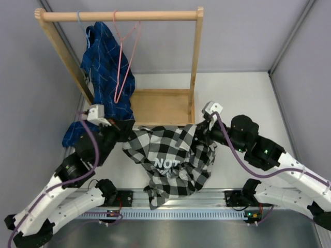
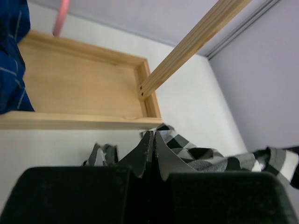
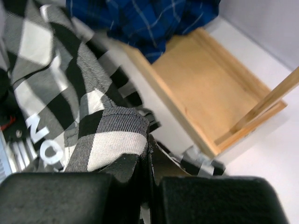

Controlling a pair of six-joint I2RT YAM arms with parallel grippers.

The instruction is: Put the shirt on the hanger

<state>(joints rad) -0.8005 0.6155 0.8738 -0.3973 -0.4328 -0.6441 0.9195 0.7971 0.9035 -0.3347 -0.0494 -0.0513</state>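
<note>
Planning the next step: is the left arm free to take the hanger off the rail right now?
Probably not. The left gripper is shut on the shirt, so its jaws are taken. The hanger hangs on the rail next to the blue shirt, with nothing blocking it.

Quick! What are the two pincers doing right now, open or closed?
Left pincer: closed, pinching the checked shirt.
Right pincer: closed, pinching the same shirt.

Both arms reach fwd from near edge, elbows bent outward; L gripper (image 1: 123,133) & R gripper (image 1: 202,125) at approx. equal height, each pinched tight on shirt (image 1: 170,155).
</note>
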